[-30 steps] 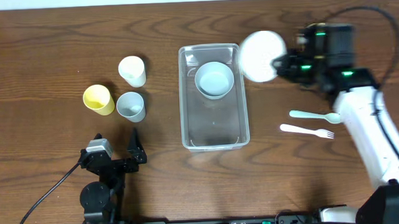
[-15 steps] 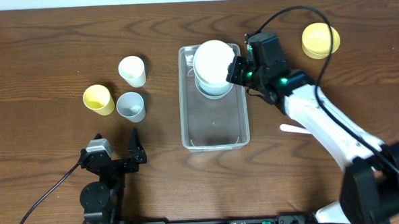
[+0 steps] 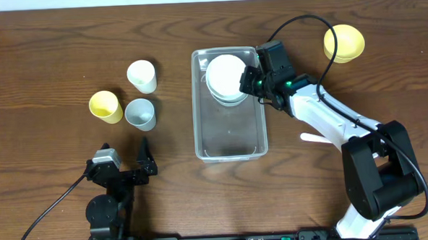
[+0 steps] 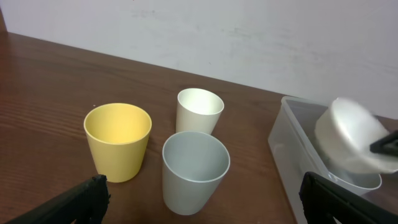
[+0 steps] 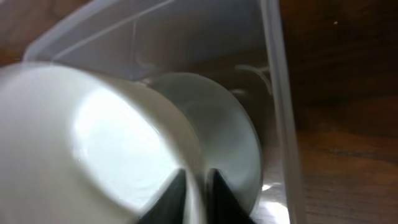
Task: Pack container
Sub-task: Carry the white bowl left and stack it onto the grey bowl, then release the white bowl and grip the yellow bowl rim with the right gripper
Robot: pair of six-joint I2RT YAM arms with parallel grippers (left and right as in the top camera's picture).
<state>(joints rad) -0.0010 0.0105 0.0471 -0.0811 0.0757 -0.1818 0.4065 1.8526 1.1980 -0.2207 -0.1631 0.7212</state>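
Observation:
The clear container [image 3: 229,144] lies at mid-table, with a pale-blue bowl [image 3: 228,100] at its far end. A white bowl [image 3: 225,72] hangs tilted just over that bowl, and my right gripper [image 3: 250,81] is opening at its right rim. In the right wrist view the fingers [image 5: 168,193] of my right gripper [image 5: 198,177] straddle the white bowl's [image 5: 106,137] rim, with the pale-blue bowl [image 5: 233,140] behind it inside the container [image 5: 277,93]. My left gripper [image 3: 125,149] stands open and empty near the front left. In its wrist view my left gripper [image 4: 202,193] faces the cups.
A yellow cup [image 3: 105,106], a white cup [image 3: 142,75] and a pale-blue cup [image 3: 141,114] stand left of the container. A yellow bowl [image 3: 343,43] sits at the back right. A white fork's [image 3: 310,137] handle shows beside the right arm.
The right arm swung the white bowl leftward from beside the container to over the pale-blue bowl, then lowered it slightly. The yellow bowl became visible. The left arm stayed still.

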